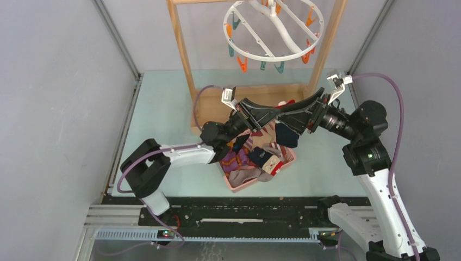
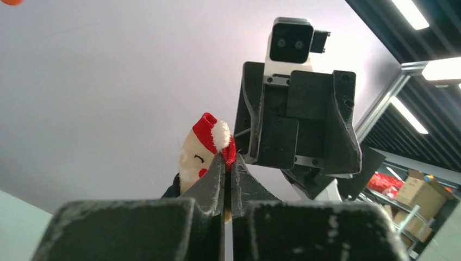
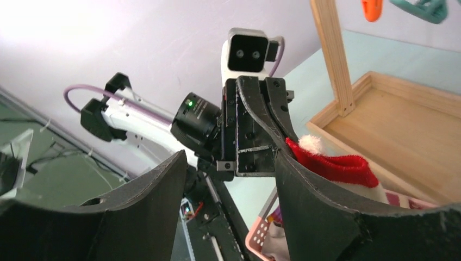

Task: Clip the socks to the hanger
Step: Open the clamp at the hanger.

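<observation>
A navy sock [image 1: 286, 135] with a red and cream Santa cuff [image 2: 197, 148] hangs above the pink basket. My left gripper [image 2: 228, 159] is shut on its red cuff edge. In the top view the left gripper [image 1: 277, 110] points right and meets my right gripper [image 1: 296, 111], which points left. The right gripper [image 3: 228, 163] stands open with nothing between its fingers, and the sock's red cuff [image 3: 337, 166] lies just outside its right finger. The white ring hanger [image 1: 274, 30], with orange and teal clips on its rim, hangs at the back. More socks [image 1: 244, 160] fill the basket.
The pink basket [image 1: 235, 186] sits on the table between the arms. A wooden rack frame [image 1: 182, 60] with a wooden base tray [image 3: 402, 125] stands behind it, carrying the hanger. Grey walls close both sides.
</observation>
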Available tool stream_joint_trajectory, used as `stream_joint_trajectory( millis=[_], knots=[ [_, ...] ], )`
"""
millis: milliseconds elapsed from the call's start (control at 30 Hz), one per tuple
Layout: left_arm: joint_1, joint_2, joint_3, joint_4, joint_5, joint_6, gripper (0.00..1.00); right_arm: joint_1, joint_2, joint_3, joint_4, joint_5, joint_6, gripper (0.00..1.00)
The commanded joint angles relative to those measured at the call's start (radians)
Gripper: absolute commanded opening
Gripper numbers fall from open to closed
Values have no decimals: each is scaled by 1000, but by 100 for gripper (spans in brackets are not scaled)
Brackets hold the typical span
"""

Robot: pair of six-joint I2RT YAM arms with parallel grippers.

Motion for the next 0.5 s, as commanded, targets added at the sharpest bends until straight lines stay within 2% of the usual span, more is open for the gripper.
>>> stream_joint_trajectory(
  millis=[0,67,200,333,467],
  knots=[
    [-41,-44,-12,-54,-96,92,0,14,-49,-24,88,174,93,69],
    [-61,-32,-12,-50,-98,107,0,20,-56,-25,121,191,134,68],
    [-76,33,24,28,-52,-9,0,50,-63,-30,89,227,134,68],
    [-108,49,76,31,-23,14,0,86,-91,-71,91,234,122,68],
    [-121,32,53,35,-58,42,0,88,-111,-70,98,237,121,71]
  ],
)
